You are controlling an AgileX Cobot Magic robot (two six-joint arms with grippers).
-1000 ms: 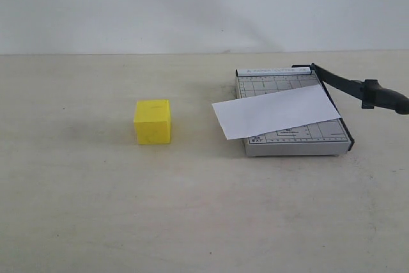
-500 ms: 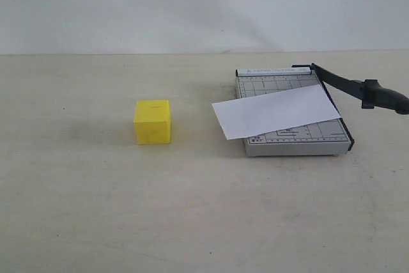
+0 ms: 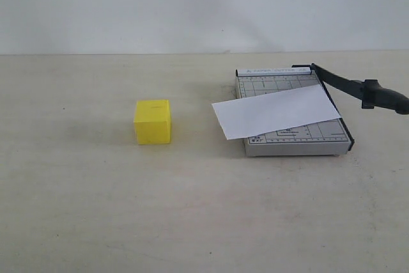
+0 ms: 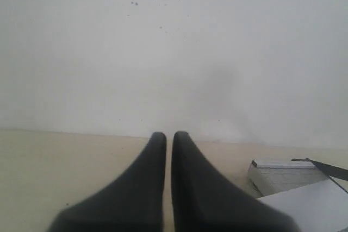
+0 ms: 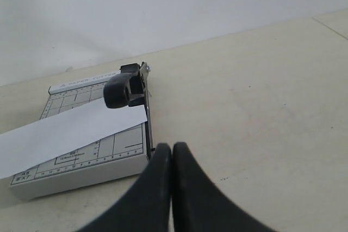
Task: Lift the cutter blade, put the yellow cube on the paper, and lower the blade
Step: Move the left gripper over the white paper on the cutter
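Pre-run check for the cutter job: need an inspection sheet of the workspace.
Surface: pale table, faint smudges.
Job's things: yellow cube on the table, left of the cutter, apart from the paper; the paper lies askew across the grey cutter base, one end overhanging; cutter blade tilted up, handle off the base.
Clutter: nothing seen.
Grippers: left gripper and right gripper, fingers shut, both empty.
Cables: nothing seen.
Surroundings: plain white wall.
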